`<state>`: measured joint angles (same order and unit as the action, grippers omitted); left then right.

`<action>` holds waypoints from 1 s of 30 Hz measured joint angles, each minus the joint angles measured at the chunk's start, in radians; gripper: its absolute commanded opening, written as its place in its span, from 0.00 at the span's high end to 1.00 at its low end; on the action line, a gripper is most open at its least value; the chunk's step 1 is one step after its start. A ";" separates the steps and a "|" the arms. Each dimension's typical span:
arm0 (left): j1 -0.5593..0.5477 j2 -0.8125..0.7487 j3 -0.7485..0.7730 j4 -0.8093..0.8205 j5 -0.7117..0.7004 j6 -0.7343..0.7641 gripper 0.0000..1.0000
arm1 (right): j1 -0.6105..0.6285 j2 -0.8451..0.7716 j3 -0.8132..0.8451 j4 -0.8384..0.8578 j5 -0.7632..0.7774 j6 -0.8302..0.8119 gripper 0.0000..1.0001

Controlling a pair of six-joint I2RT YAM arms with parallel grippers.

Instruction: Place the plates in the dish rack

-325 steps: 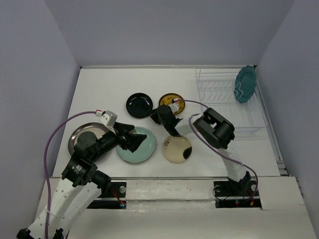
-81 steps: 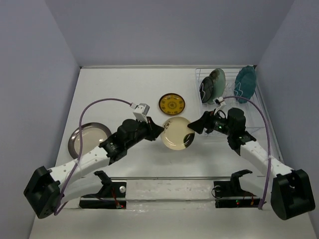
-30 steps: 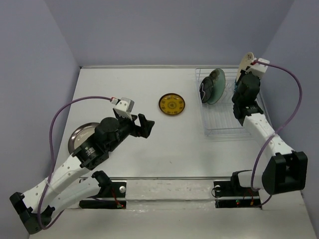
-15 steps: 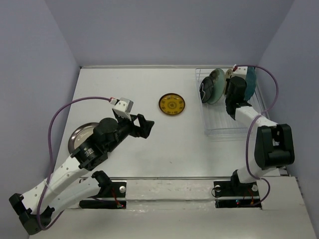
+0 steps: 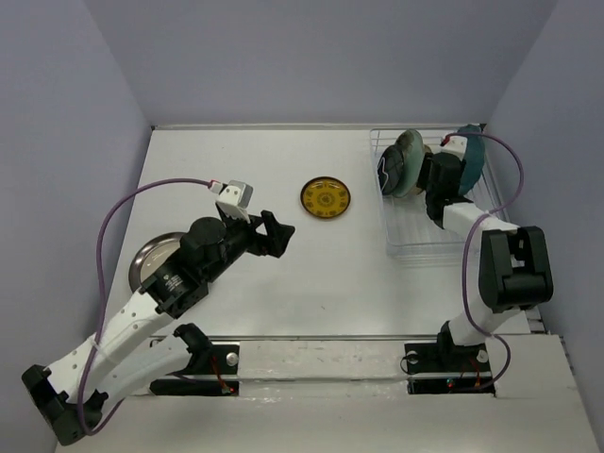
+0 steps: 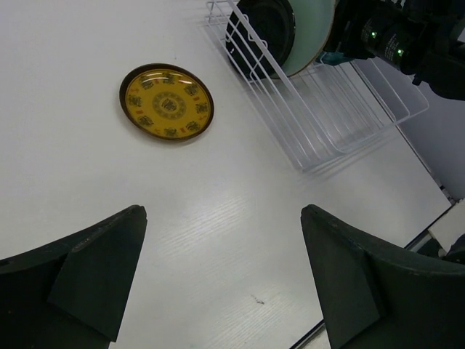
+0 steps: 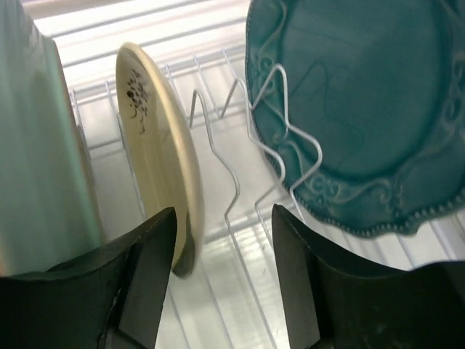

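White tabletop, boxed in by pale lilac walls, is seen from above with both arm bases bolted at its near edge. Nearest on the left, the grey metallic plate (image 5: 146,257) lies flat and is partly covered by the left arm passing over it. The left gripper (image 6: 224,214) is held above bare table with its fingers spread wide and nothing between them. It is aimed toward the yellow patterned plate (image 6: 166,101), which lies flat and well apart from the rack; this is judged to be a readying for the next pick.

Farther off, the dish rack (image 5: 415,250) is set in the far right corner. Four plates are stood on edge in it, each propped by the wire dividers so that it cannot tip. The small black plate (image 6: 265,29) is at the left end and the pale aqua plate (image 5: 408,162) just behind it. The cream plate (image 7: 156,145) comes next, and the teal scalloped plate (image 7: 356,109) is at the right end.

The right gripper (image 7: 223,218) is poised inside the rack with its fingers parted. The cream plate is seen just beside one finger, not clamped, so it is judged to rest on the wires alone. Two plates are not yet loaded.
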<state>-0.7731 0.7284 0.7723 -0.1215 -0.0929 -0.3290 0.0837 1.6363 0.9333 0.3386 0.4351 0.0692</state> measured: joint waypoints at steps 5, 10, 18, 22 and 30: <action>0.018 0.111 -0.011 0.117 0.062 -0.105 0.01 | -0.005 -0.088 0.000 -0.120 0.022 0.087 0.37; 0.020 0.316 -0.015 0.267 0.069 -0.180 0.02 | -0.004 -0.331 -0.036 -0.197 0.021 0.195 0.40; 0.110 0.747 0.089 0.381 0.015 -0.227 0.15 | -0.004 -0.685 -0.265 -0.223 -0.088 0.364 0.41; 0.186 0.943 0.181 0.403 0.006 -0.238 0.20 | -0.004 -0.787 -0.348 -0.251 -0.186 0.403 0.41; 0.241 1.279 0.421 0.428 0.029 -0.254 0.62 | -0.004 -0.916 -0.377 -0.257 -0.370 0.438 0.41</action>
<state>-0.5320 2.0071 1.1934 0.3065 -0.0643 -0.5827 0.0795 0.7204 0.5568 0.0811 0.0647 0.5076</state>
